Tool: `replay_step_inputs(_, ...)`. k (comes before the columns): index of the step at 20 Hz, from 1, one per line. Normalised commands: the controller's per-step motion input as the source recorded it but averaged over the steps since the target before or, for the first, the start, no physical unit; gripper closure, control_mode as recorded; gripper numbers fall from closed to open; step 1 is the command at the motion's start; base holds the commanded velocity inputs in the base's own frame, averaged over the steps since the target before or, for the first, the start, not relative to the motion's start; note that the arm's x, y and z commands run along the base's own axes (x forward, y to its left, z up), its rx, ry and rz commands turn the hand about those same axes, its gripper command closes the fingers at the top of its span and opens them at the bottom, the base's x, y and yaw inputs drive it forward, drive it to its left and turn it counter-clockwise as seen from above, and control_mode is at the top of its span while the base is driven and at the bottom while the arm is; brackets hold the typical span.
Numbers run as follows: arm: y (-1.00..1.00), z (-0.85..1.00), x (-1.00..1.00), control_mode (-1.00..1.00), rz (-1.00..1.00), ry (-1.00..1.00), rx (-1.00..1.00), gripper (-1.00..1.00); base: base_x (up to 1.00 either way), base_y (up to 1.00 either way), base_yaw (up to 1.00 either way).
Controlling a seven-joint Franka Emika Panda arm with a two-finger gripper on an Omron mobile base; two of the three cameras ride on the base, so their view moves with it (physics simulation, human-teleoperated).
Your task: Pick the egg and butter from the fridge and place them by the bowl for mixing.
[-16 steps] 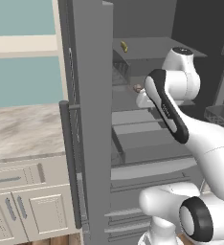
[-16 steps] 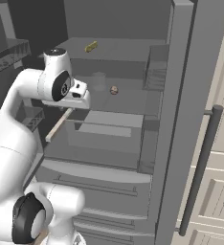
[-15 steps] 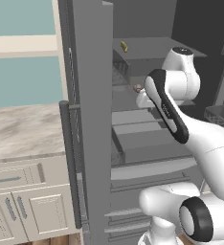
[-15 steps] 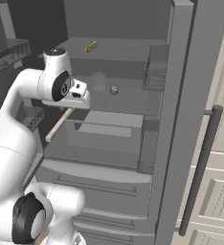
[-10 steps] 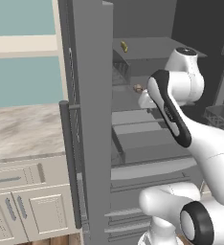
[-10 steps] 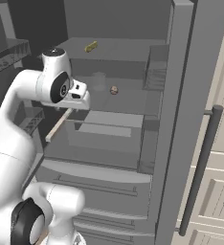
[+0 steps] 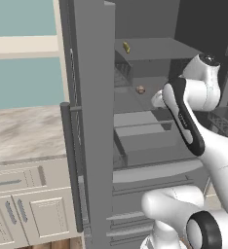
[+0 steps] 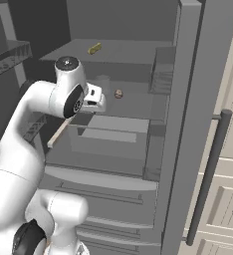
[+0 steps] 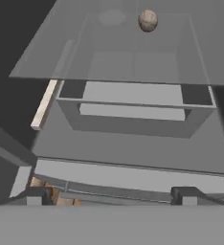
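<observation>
In the left base view, we see the egg (image 7: 141,89) loose on a smooth shelf inside the open fridge (image 7: 91,121), the butter (image 7: 126,47) one shelf higher; a careless nudge could roll the egg away. In the right base view, our hand hangs short of the egg (image 8: 118,93), well apart. In the hand view, our fingers (image 9: 31,195) stand wide and hold nothing, the egg (image 9: 148,20) far ahead; closing off-centre might squirt it sideways.

White arm raised, elbow bent, fingers (image 9: 184,194) spread wide
</observation>
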Motion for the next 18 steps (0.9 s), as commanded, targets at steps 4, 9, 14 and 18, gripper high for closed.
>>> replay_step_inputs(4,0.00,0.02,0.10,-1.00,0.02,-0.45,0.00,-1.00,0.00,0.00,0.00)
replay_step_inputs(9,0.00,0.32,0.31,-1.00,0.00,-0.17,0.00,-1.00,0.00,0.00,0.00)
replay_step_inputs(14,0.00,0.60,0.20,-1.00,-0.07,0.05,0.00,-1.00,0.00,0.00,0.00)
replay_step_inputs(18,-0.02,0.57,0.27,-1.00,-0.07,0.10,0.00,-1.00,0.00,0.00,0.00)
